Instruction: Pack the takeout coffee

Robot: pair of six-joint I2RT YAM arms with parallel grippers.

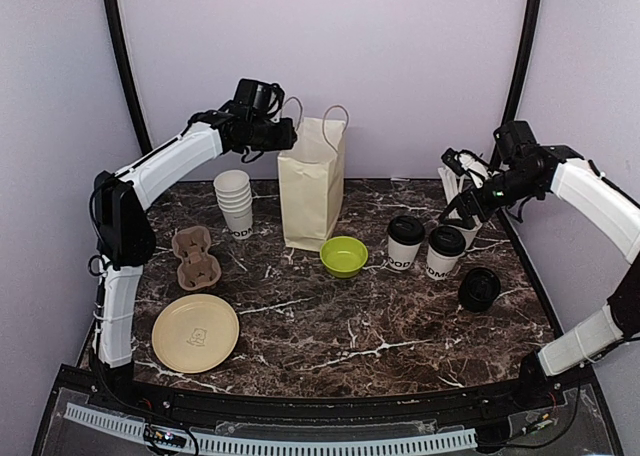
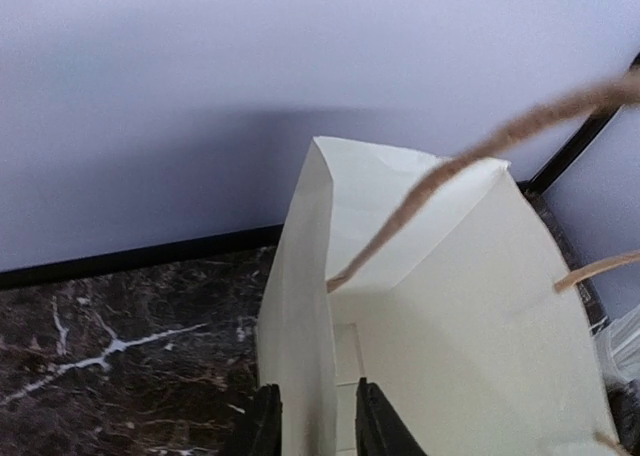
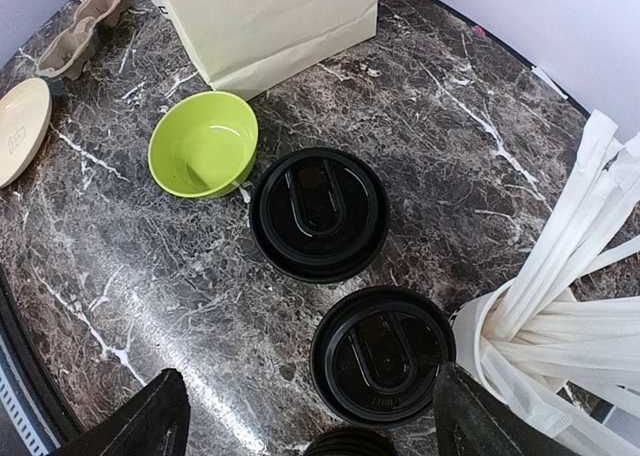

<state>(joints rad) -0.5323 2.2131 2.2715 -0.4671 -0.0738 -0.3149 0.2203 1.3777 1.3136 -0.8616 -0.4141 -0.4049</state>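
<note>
Far left of the paper bag (image 1: 312,191), toward the near edge: tan plate (image 1: 195,333), flat on the marble table (image 1: 330,346). Behind the plate, a brown pulp cup carrier (image 1: 195,256), nothing in its wells. Just left of the bag, a stack of lidless white cups (image 1: 234,201), upright.

Left gripper (image 2: 315,428) is up at the bag's left top rim. Wrist view: one finger (image 2: 262,424) is outside the bag's left wall and the other is inside, with a narrow gap and the paper between them. Cannot tell whether the pads actually pinch the paper.

The bag stands upright and open, twine handles (image 2: 440,176) up.

Just right of the bag's base: green bowl (image 1: 344,255), nothing in it. Right of the bowl, the first takeout coffee (image 1: 405,242), upright with its black lid on. Just beside it, further from the bag, the second takeout coffee (image 1: 445,252), the same. Both are on the table, outside the bag.

Right gripper (image 1: 463,208) hangs above the second coffee, jaws spread wide and grasping nothing.

Behind that coffee, well right of the bag: white cup of wrapped straws (image 3: 560,316). Nearer the front edge, a black round item (image 1: 479,289), kind unclear.
</note>
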